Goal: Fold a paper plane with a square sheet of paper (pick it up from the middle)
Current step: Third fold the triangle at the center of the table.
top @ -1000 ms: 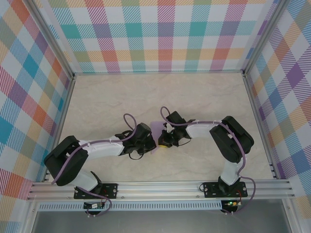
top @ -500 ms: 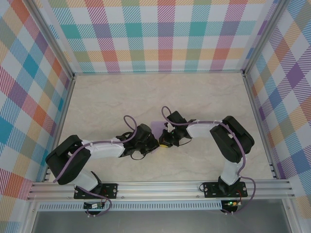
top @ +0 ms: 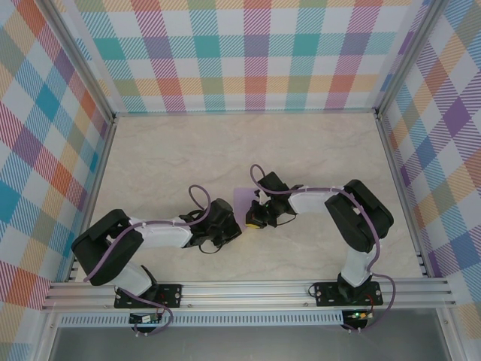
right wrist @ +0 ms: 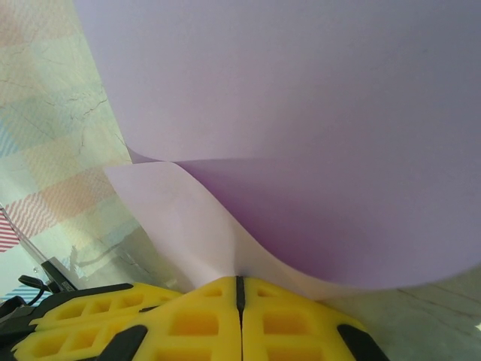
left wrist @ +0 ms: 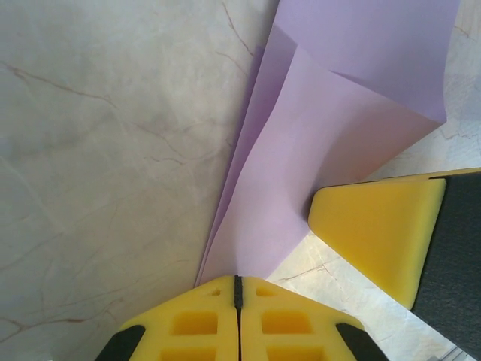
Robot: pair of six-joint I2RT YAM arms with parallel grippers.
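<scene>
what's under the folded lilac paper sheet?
Under the lilac paper sheet, its own lower fold peeks out along the left edge, over the beige marbled tabletop. Whatever is beneath its middle is covered.

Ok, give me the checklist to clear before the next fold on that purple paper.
1. Grip of the left pincer on the square sheet of paper: ok, shut on its edge.
2. Grip of the right pincer: ok, shut on the sheet.
3. Sheet flat on the table: not ok, it billows upward.
4. Folded layers flush: not ok, they fan apart.
5. Crease pressed sharp: cannot tell.
</scene>
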